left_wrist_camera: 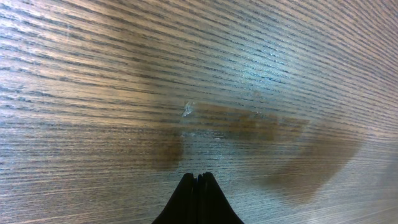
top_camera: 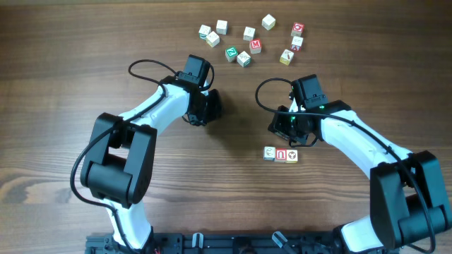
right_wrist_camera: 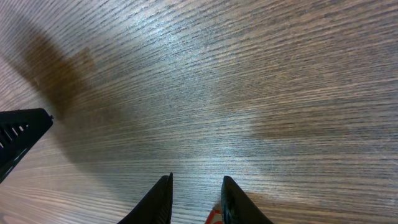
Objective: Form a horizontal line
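Row of three blocks (top_camera: 280,154) sits lower centre-right, touching side by side: likely your line's start. Pale cubes, red and green markings. Loose blocks (top_camera: 251,41) lie scattered upper centre, your supply. Right gripper (right_wrist_camera: 197,178) hovers near the row, fingers spread, empty. The left gripper (left_wrist_camera: 198,177) has its fingers pressed together over bare table (left_wrist_camera: 124,74).

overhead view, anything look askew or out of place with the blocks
Nothing damaged or spilled. The row of three blocks looks straight; the loose blocks farther back lie scattered at odd angles, not yet lined up.
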Available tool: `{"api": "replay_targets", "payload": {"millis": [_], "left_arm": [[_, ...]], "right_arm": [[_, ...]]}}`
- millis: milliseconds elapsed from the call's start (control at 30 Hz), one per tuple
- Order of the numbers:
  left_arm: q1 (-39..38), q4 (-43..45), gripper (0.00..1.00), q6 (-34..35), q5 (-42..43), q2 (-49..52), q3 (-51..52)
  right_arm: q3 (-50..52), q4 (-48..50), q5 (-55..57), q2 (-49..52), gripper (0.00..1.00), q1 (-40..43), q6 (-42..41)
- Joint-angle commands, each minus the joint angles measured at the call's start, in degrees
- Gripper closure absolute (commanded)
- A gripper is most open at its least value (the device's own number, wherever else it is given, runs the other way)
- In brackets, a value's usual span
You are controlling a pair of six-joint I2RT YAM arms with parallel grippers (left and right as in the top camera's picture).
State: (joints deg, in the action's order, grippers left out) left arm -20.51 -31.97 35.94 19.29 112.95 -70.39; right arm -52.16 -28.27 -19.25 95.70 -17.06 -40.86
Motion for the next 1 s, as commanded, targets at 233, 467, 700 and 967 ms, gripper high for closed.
{"api": "replay_targets", "payload": {"millis": [233, 467, 700, 967], "left_arm": [[0.0, -1.3, 0.86, 0.6, -0.7, 0.9, -0.9], [0.0, -2.2, 0.71, 0.6, -0.7, 0.9, -0.9], [0.0, -2.2, 0.81, 0.6, -0.7, 0.9, -0.9], [0.0, -2.2, 0.87, 0.6, -0.7, 0.9, -0.9]], "right_arm": [[0.9, 3.4, -2.2, 0.5, 0.95, -0.3, -3.2], [0.9, 7.5, -5.9, 0.5, 0.95, -0.3, -4.3], [1.3, 6.6, -3.7, 0.5, 0.95, -0.7, -4.2], [1.3, 4.2, -4.8, 0.5, 0.96, -0.8, -4.3]]}}
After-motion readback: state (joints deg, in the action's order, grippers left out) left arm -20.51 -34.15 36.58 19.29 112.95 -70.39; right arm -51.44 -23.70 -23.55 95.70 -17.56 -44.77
